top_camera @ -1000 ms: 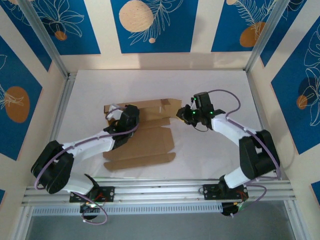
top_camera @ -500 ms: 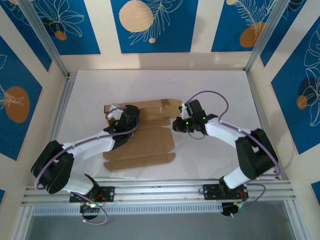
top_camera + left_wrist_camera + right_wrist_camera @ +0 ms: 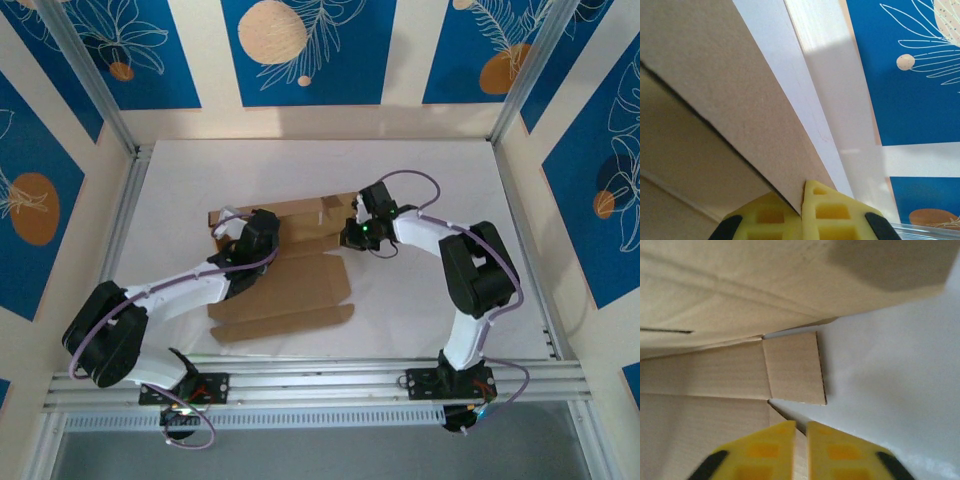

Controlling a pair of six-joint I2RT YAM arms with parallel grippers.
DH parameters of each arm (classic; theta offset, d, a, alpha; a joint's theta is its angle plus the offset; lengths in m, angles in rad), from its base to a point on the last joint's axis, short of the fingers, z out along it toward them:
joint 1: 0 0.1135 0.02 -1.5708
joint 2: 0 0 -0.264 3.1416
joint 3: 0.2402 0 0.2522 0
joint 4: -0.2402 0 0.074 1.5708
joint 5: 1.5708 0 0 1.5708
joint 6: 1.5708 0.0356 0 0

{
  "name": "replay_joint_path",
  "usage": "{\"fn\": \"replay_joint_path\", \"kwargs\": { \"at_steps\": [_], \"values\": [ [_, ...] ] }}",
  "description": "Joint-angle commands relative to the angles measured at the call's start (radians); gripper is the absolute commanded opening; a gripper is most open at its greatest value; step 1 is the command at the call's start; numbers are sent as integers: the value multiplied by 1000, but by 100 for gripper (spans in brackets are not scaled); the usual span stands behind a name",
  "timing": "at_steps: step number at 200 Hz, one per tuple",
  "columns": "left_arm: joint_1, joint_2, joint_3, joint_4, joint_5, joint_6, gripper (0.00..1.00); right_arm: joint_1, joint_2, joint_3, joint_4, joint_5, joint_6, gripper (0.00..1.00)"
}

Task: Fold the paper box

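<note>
Top external: fixed high behind the arm bases (image 3: 190, 385), tilted down over the white counter (image 3: 450, 170). Left wrist: close-up, yellow-fingered left end effector (image 3: 802, 200) at 6 o'clock, facing along the plain brown die-cut cardboard sheet (image 3: 715, 75) toward a blue patterned wall (image 3: 910, 75) at 2 o'clock. Right wrist: equally close, yellow-fingered right end effector (image 3: 801, 435) at 6 o'clock, facing down. Shared: sheet, counter.

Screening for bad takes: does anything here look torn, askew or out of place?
Nothing stands out. The box lies partly folded on the table, with no tear or crush showing, and nothing is spilled.
</note>
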Motion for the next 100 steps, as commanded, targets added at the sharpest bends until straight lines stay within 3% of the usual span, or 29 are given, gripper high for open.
{"fn": "replay_joint_path", "kwargs": {
  "at_steps": [1, 41, 100],
  "values": [
    [-17, 11, 17, -30, 11, 48, 0, 1, 49, 49, -41, 8, -1, 27],
    [-22, 24, 12, -6, 18, 42, 0, 25, 74, 54, 11, 27, 26, 40],
    [-27, 33, 12, 0, 24, 24, 0, 39, 117, 18, 210, 69, 74, 45]
  ]
}}
